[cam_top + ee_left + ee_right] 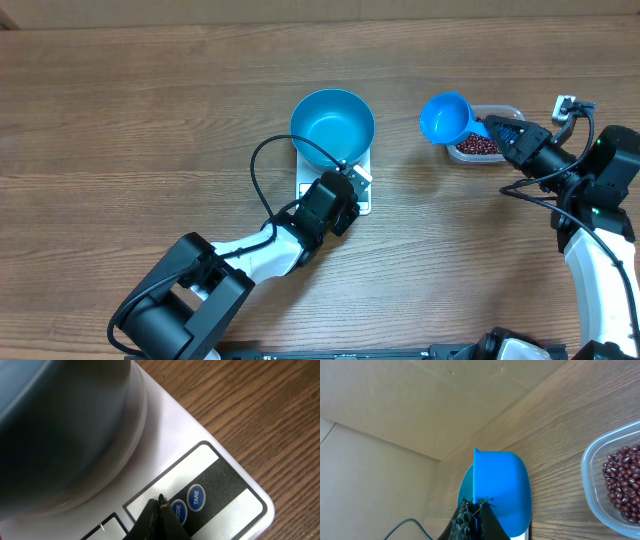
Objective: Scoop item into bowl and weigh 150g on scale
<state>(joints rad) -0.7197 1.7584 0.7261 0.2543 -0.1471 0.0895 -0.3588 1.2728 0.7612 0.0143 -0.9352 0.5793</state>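
On the wood tabletop (150, 110) the scale (305, 185) is seen with the empty bowl (332, 122) set on it. The left tool (160, 501), closed on nothing, is poised at the MODE button (178, 512), so zeroing is judged to be in hand. Next, the scoop (445, 117), clamped at its handle by the right tool (476, 504), must be dipped into the beans (478, 146) in the tub (505, 108). The display is hidden by the left tool, and button contact cannot be confirmed.

We read "TARE" on a round blue btn (195, 497) on the scale (172, 430), front strip. Second btn (178, 511) just beside it shows "ODE"; 1st letter hidden by left claw (160, 500).
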